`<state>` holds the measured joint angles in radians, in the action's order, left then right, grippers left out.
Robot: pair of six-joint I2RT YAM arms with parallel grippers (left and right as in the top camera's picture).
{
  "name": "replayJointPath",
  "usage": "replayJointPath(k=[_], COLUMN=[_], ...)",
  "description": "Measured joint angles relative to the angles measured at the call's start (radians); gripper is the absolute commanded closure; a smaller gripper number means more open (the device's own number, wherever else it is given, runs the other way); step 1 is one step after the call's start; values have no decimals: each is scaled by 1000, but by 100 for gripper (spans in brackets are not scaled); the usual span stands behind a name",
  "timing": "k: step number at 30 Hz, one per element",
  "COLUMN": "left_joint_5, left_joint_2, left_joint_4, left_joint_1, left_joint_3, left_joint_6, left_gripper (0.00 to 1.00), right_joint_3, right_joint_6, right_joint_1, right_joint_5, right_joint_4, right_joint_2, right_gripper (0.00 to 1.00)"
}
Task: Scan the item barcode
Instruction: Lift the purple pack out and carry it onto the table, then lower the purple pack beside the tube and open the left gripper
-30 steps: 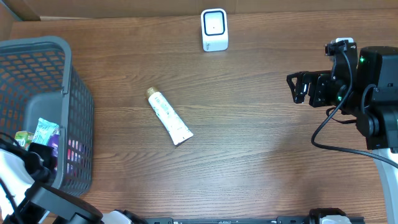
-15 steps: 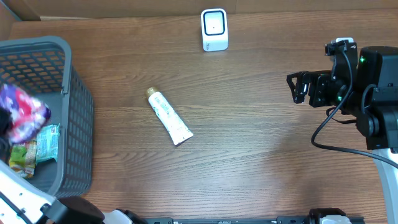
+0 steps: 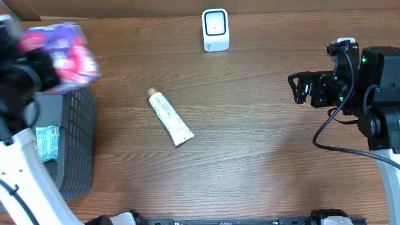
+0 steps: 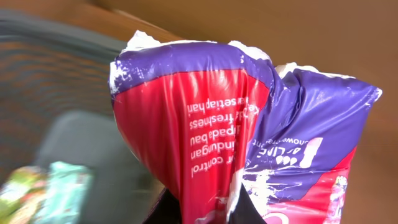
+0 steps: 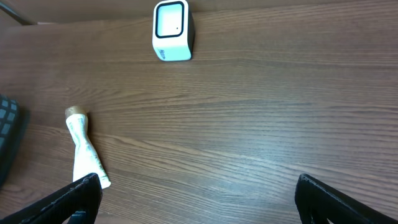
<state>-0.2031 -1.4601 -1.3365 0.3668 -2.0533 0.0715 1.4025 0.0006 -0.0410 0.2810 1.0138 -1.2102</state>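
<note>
Hanging above the grey plastic mesh basket (image 3: 78,144) at the far left of the brown wooden counter (image 3: 250,156), the purple and pink plastic pouch (image 3: 59,47) is blurred in the overhead view and shows only as a smear of colour. The left wrist camera gives what that view cannot: the left gripper (image 4: 205,214) has its jaws clamped on the pouch's lower edge, and the crinkled film fills the frame with white lettering that reads upside down, while the basket below is a grey blur with a green packet (image 4: 37,193) in it. Only from above can I see the right gripper (image 3: 300,87) far off at the right edge; its own camera shows the jaws wide apart and holding nothing. That camera also takes in the small white boxy scanner (image 5: 172,30) standing at the back of the counter and a white tube with a tan cap (image 5: 84,152) lying flat nearer the middle, well apart from the pouch.
</note>
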Motion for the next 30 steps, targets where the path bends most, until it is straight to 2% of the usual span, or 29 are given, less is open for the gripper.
replayJointPath(k=[4,9,17,25,30], left_joint_5=[0,0,11,58,65], left_joint_2=[-21,-80,-175,-276,-379], left_joint_4=[-19,20,237,497,514], left_joint_1=[-182,-360,-555,-683,-708], left_joint_3=[53,201,461,640,679], left_joint_6=[-20,6,197,412,534], left_gripper=[96,96,96,96,96], right_joint_3=[0,0,0,0,0], right_joint_6=[0,-1,0,0,0], right_joint_1=[0,0,0,0,0], right_joint_5=[0,0,0,0,0], right_joint_4=[0,0,0,0,0], right_joint_2=[0,0,0,0,0], right_gripper=[0,0,0,0,0])
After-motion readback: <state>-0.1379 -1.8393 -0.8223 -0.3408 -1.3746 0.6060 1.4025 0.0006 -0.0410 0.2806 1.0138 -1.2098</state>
